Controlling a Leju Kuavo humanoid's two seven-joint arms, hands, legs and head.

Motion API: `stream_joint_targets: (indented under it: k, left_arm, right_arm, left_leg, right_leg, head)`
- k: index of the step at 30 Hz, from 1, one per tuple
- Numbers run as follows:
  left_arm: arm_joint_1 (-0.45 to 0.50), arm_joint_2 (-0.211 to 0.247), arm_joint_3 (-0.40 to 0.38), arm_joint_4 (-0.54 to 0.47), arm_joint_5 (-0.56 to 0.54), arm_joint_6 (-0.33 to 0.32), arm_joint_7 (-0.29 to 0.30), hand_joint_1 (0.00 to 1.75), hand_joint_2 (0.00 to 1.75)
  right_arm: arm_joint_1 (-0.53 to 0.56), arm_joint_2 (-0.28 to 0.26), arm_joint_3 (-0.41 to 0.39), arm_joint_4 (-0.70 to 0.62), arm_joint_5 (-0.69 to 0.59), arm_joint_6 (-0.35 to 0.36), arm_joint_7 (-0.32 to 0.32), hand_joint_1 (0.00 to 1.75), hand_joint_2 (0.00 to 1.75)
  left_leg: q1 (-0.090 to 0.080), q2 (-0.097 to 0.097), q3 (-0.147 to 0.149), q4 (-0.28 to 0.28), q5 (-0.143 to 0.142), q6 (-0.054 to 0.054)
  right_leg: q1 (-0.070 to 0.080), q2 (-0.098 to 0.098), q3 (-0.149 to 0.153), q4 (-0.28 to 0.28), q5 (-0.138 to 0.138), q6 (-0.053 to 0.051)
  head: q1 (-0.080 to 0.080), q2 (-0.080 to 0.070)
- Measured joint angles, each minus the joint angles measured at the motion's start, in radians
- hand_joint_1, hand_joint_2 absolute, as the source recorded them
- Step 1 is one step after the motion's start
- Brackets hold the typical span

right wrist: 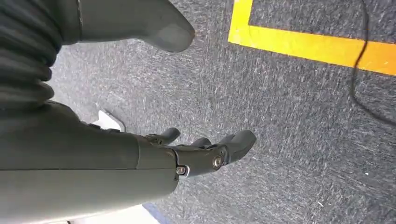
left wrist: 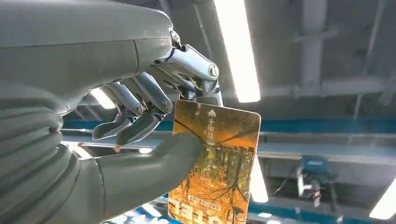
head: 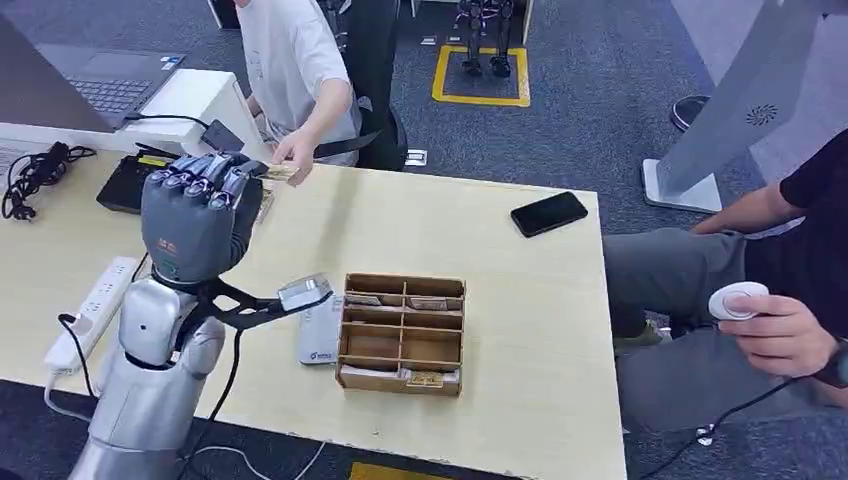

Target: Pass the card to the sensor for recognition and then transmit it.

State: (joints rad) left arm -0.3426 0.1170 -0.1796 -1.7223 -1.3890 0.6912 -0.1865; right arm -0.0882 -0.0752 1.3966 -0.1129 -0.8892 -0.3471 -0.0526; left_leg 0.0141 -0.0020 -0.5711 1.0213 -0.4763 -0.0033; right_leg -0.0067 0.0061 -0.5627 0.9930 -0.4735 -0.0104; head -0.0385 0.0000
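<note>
Wooden table [head: 520, 330]: compartment tray [head: 402, 333] near the front edge, white sensor [head: 320, 330] touching its left side, phone [head: 549, 213] toward the far right edge. Left hand [head: 198, 215] is raised above the table's far left, pinching the orange card [left wrist: 215, 163] between thumb and fingers. A person's hand [head: 293, 155] sits just beyond the card. Right hand [right wrist: 201, 149] hangs over carpet, fingers apart, holding nothing.
</note>
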Motion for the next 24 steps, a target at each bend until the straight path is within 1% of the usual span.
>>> stream_joint_targets:
  k: [2,5,7,10,14,18,24]
  left_arm:
    - [-0.017,-0.021,0.016,0.054,-0.011,0.0,0.033,1.75,1.75]
    - [-0.056,-0.02,0.016,0.15,-0.017,0.0,0.103,1.75,1.75]
    - [-0.08,-0.015,0.016,0.201,-0.048,0.0,0.124,1.75,1.75]
    - [-0.099,-0.004,0.016,0.256,-0.06,0.0,0.137,1.75,1.75]
    - [-0.11,0.005,0.016,0.303,-0.072,0.0,0.158,1.75,1.75]
    - [-0.113,0.011,0.016,0.319,-0.082,0.0,0.173,1.75,1.75]
    - [-0.119,0.021,0.006,0.361,-0.115,0.0,0.227,1.75,1.75]
  right_arm:
    - [-0.002,0.0,0.005,-0.002,-0.003,0.0,0.0,0.0,1.75]
    - [-0.005,0.0,0.013,-0.003,-0.012,0.003,0.0,0.0,1.75]
    - [-0.005,0.0,0.018,-0.003,-0.015,0.006,0.001,0.0,1.75]
    - [-0.005,0.0,0.022,-0.003,-0.021,0.006,-0.002,0.0,1.75]
    - [-0.006,0.0,0.026,-0.003,-0.024,0.012,-0.006,0.0,1.75]
    - [-0.006,0.0,0.026,-0.003,-0.029,0.013,-0.012,0.0,1.75]
    - [-0.007,0.0,0.028,-0.003,-0.032,0.013,-0.014,0.0,1.75]
  left_leg:
    - [0.0,0.0,0.0,0.0,0.0,0.0]
    - [0.001,0.0,0.0,0.0,0.0,0.0]
    - [0.001,0.0,0.0,0.0,0.001,0.0]
    - [0.001,0.0,0.0,0.0,0.001,0.0]
    - [0.0,0.0,0.0,0.0,0.001,0.0]
    - [0.0,0.0,0.0,0.0,0.001,0.0]
    - [0.0,0.0,0.0,0.0,0.001,0.0]
  right_leg:
    - [0.0,0.0,0.0,0.0,0.0,0.0]
    - [0.0,0.0,0.0,0.0,0.001,-0.001]
    - [0.0,0.0,0.0,0.0,0.001,-0.001]
    - [0.0,0.001,0.0,0.0,0.001,-0.001]
    - [0.0,0.001,-0.001,0.0,0.001,-0.001]
    - [0.0,0.0,-0.001,0.0,0.001,-0.001]
    - [0.0,0.0,-0.001,0.0,0.001,-0.001]
  head:
    - [0.0,0.0]
    - [0.0,0.0]
    - [0.0,0.0]
    - [0.0,0.0]
    - [0.0,0.0]
    - [0.0,0.0]
    - [0.0,0.0]
